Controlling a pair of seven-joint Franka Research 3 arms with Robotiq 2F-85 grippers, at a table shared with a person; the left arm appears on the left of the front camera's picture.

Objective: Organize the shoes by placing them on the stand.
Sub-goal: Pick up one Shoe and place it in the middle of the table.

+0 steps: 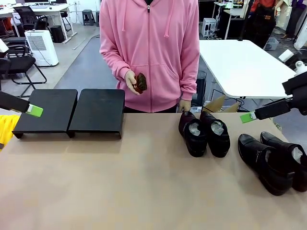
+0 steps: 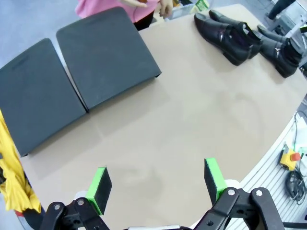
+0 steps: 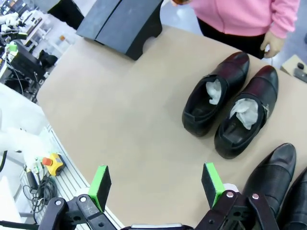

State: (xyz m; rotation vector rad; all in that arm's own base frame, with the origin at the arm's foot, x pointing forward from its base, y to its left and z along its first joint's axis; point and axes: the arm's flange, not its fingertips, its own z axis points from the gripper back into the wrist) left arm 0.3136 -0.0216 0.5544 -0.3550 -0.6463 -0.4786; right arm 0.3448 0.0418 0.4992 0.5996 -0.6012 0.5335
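Tan tabletop (image 1: 120,182): four glossy black leather shoes (image 1: 194,132) being left off flat matte-black stands (image 1: 98,110); left gripper (image 2: 157,177), right gripper (image 3: 156,178) being held agape, empty.

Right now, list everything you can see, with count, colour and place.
shoes: four, black; two side by side at the far edge right of centre, two at the right edge
stands: two, black, side by side, far left of the table
table: one, tan
brown object: one, reddish-brown, in the person's hand
yellow item: one, left table edge; can't tell what
white table: one, behind on the right
person: one, pink hoodie, far side
left gripper: black, green pads, open, empty, near the stands
right gripper: same colours, open, empty, near the shoes
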